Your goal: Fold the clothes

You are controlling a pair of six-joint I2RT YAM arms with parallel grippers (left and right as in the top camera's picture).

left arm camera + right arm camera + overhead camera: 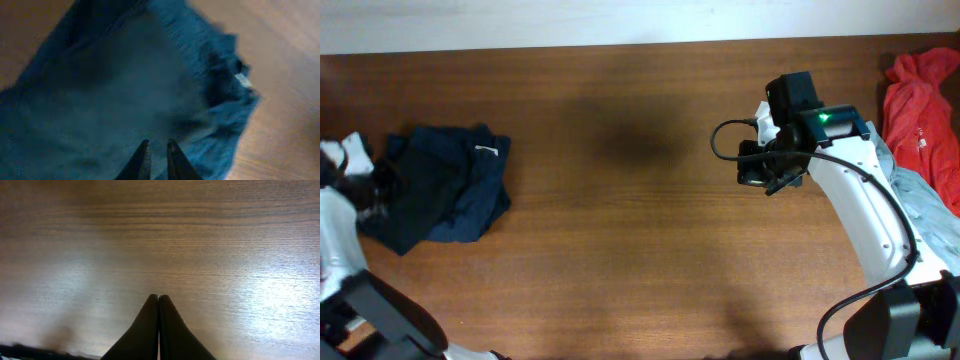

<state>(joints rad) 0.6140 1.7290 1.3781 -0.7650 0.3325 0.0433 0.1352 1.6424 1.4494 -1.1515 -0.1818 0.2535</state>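
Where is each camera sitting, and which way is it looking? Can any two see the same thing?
Overhead: fixed above, facing straight down at the brown wooden table; the left arm and right arm show.
Left wrist: on the left arm, facing past its slightly parted left gripper onto the crumpled dark navy cloth garment.
Right wrist: on the right arm, facing past its shut right gripper at bare wood.
Shared: overhead and left wrist both see that garment's white label.
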